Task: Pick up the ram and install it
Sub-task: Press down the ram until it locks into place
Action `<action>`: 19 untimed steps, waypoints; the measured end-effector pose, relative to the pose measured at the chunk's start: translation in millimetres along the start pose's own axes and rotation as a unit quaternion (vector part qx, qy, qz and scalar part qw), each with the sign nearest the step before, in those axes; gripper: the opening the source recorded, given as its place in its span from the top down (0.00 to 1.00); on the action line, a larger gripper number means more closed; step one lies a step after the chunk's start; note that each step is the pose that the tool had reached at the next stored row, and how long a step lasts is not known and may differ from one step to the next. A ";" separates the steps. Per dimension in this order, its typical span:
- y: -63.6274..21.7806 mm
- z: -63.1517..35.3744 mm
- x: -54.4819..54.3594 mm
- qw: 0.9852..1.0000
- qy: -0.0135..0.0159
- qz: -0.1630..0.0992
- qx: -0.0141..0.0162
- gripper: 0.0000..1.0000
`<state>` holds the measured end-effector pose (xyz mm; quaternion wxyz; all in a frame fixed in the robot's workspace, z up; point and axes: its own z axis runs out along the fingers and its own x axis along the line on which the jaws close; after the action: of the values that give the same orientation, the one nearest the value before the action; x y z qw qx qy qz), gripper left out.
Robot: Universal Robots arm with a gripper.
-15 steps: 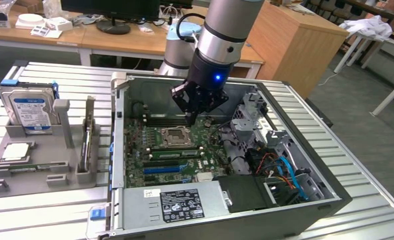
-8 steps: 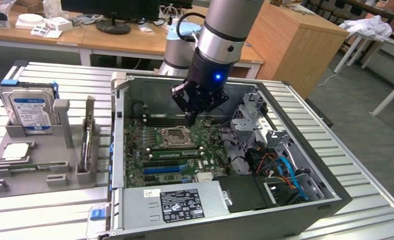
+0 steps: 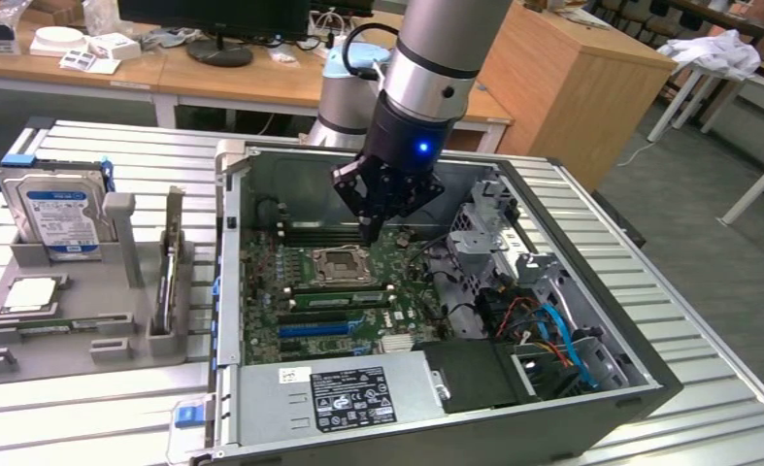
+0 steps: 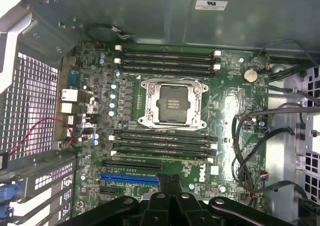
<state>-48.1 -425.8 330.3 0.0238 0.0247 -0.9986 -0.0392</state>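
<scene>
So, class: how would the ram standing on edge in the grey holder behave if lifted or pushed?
The ram looks thin and flat, so it is probably stiff and light. Standing on edge in the grey holder, it might tip if pushed sideways.

Prob. "DELL" logo on motherboard (image 4: 199,174); other labels unreadable.

The exterior view looks down at a slant from above the near side of the slatted bench (image 3: 83,408), taking in the whole open computer case (image 3: 420,320) and the arm over it. The wrist view looks straight down into that case from close above. Both share the motherboard (image 3: 343,291) (image 4: 165,111) with its empty processor socket (image 3: 343,263) (image 4: 172,103).
</scene>
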 end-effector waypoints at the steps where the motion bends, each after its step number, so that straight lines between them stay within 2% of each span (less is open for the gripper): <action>1: 0.0 -0.5 0.0 1.000 0.000 0.000 0.000 0.89; 19: 0.3 -3.6 0.2 1.000 0.001 0.000 0.000 0.89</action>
<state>-48.1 -425.8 333.9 0.0246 0.0247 -0.9986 -0.0393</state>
